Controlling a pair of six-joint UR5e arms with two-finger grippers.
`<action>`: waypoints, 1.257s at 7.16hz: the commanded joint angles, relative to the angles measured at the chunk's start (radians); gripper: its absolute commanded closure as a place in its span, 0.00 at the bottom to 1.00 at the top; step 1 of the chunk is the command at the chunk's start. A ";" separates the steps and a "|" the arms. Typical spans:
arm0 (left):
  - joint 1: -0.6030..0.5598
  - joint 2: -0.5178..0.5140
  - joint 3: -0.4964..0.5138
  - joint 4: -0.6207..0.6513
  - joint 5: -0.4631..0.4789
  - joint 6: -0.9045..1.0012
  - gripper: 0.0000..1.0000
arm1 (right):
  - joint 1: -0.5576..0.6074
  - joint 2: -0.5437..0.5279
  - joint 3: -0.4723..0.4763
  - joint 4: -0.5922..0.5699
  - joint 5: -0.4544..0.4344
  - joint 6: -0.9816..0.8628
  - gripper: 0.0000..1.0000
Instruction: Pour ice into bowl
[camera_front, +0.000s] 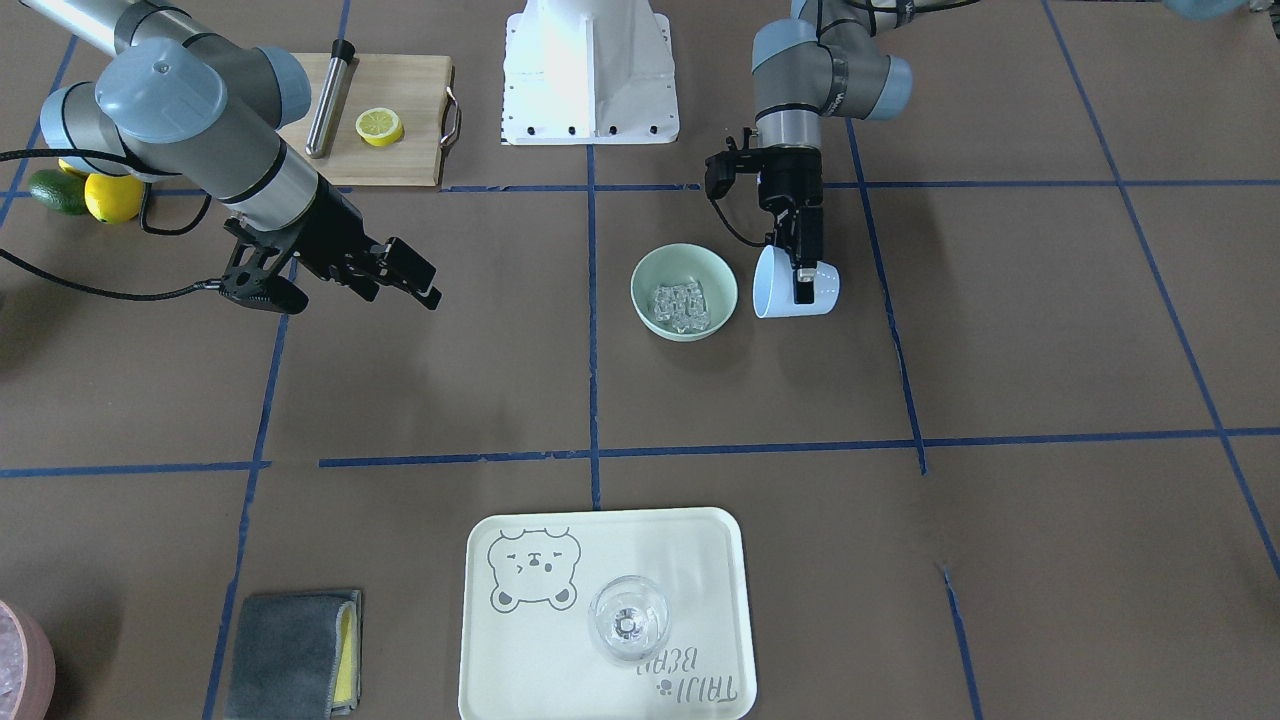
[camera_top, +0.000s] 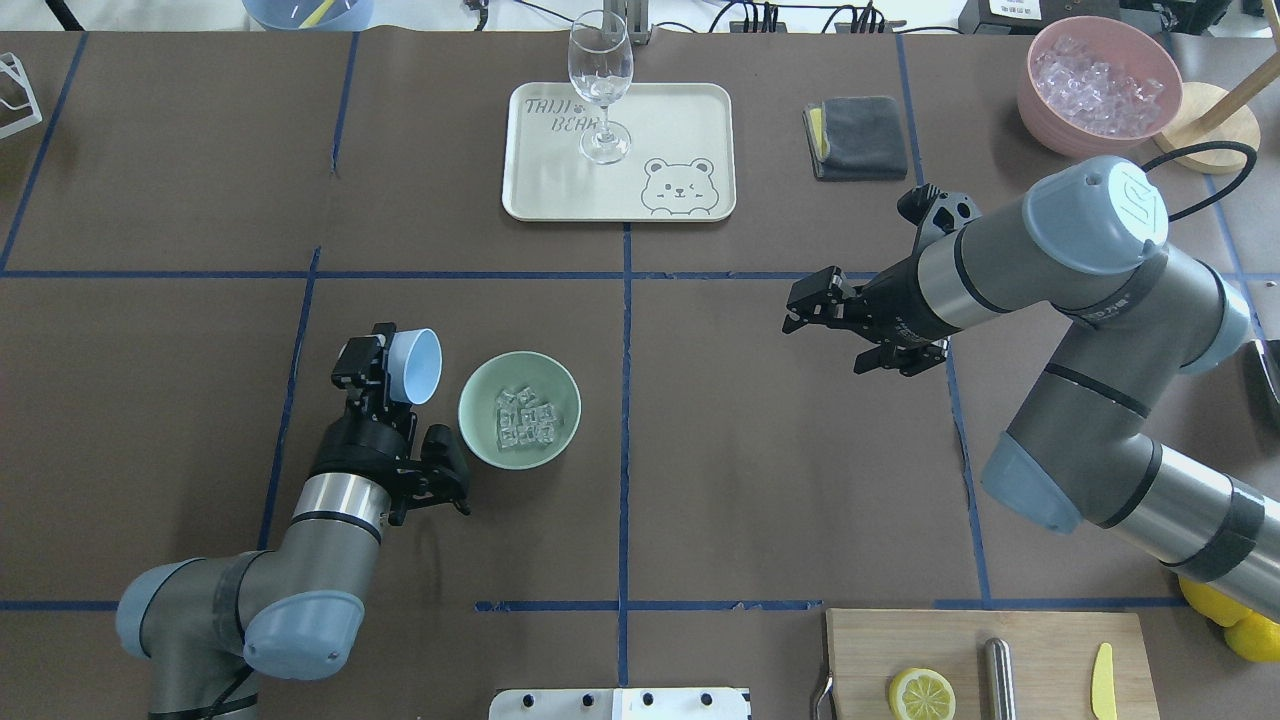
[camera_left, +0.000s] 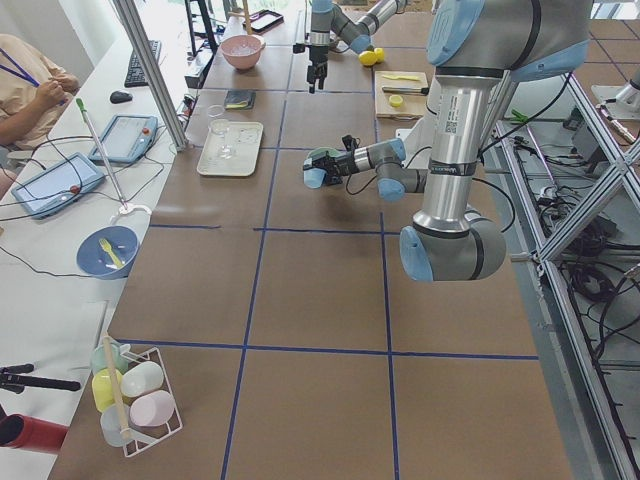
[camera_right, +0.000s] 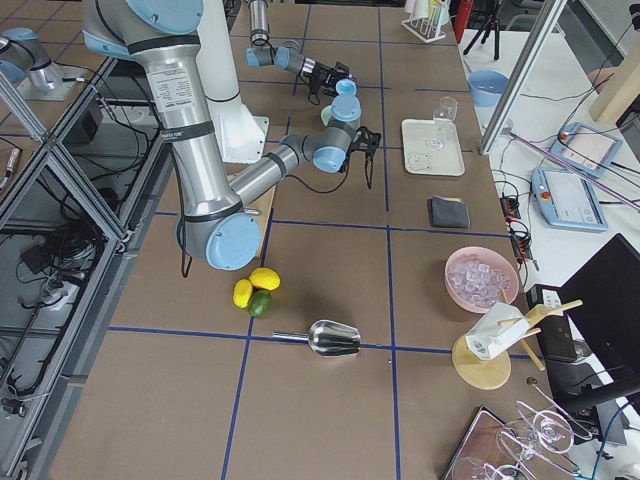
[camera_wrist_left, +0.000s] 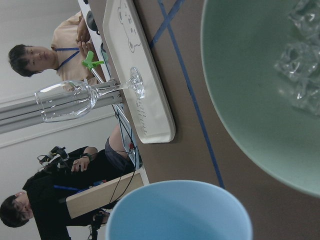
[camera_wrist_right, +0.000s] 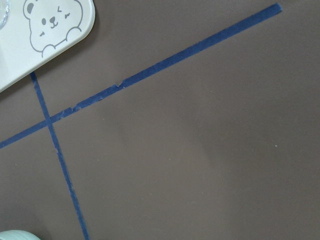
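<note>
The pale mint-green bowl (camera_top: 482, 425) (camera_front: 680, 262) stands left of the table's centre line, and the ice (camera_top: 526, 418) (camera_front: 681, 303) lies clustered in its bottom. My left gripper (camera_top: 392, 366) (camera_front: 803, 283) is shut on a light blue cup (camera_top: 417, 365) (camera_front: 800, 290). The cup is tipped onto its side just beside the bowl, its mouth toward the bowl's rim, and no ice shows in it. In the left wrist view the cup's rim (camera_wrist_left: 180, 212) sits close to the bowl (camera_wrist_left: 250, 110) and ice (camera_wrist_left: 300, 65). My right gripper (camera_top: 797, 309) (camera_front: 422, 280) hovers open over bare table, holding nothing.
A cream tray (camera_top: 690, 110) with a wine glass (camera_top: 600, 70) stands at the far side, with a grey cloth (camera_top: 855, 137) and a pink container (camera_top: 1040, 115) of ice to its right. A cutting board (camera_top: 1040, 640) with a lemon half lies near the robot's base.
</note>
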 joint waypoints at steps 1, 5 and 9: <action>-0.002 0.066 -0.023 -0.001 -0.006 -0.558 1.00 | 0.000 0.001 0.008 0.001 -0.001 0.005 0.00; -0.087 0.215 -0.027 -0.015 -0.066 -1.164 1.00 | -0.001 0.002 0.007 0.001 -0.003 0.003 0.00; -0.088 0.505 0.122 -0.719 -0.071 -1.274 1.00 | -0.001 0.007 0.010 0.001 -0.003 0.002 0.00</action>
